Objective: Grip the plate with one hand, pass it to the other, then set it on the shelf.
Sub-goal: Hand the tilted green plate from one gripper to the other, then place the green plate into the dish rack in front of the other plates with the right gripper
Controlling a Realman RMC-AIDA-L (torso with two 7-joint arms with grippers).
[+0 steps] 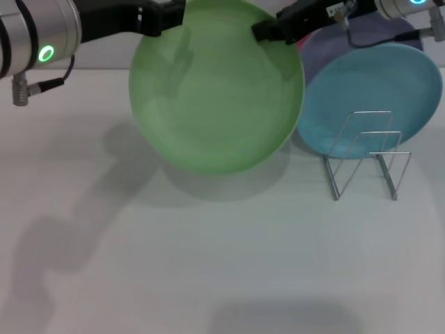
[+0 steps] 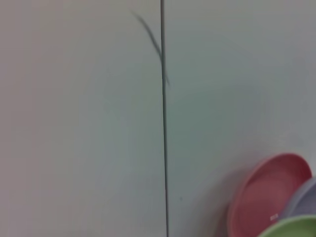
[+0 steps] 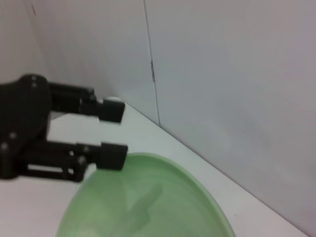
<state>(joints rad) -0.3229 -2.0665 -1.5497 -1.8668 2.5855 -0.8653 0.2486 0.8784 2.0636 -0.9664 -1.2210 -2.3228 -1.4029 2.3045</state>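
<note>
The light green plate [image 1: 215, 90] hangs tilted in the air above the table, between my two grippers. My right gripper [image 1: 268, 31], with the blue-lit ring, is shut on the plate's upper right rim. The plate fills the near part of the right wrist view [image 3: 148, 202]. My left gripper [image 1: 163, 17], with the green ring, is at the plate's upper left rim. In the right wrist view the left gripper [image 3: 116, 132] is open, and the rim lies beside one finger [image 3: 111, 155], not between the two. The wire rack [image 1: 365, 156] stands partly filled on the table at right.
A light blue plate [image 1: 389, 90] stands in the rack, with a lavender plate [image 1: 327, 45] behind it. The left wrist view shows a pink plate [image 2: 269, 192], the lavender plate [image 2: 306, 197] and the green rim [image 2: 291, 228] against a wall. The white table [image 1: 208, 264] stretches in front.
</note>
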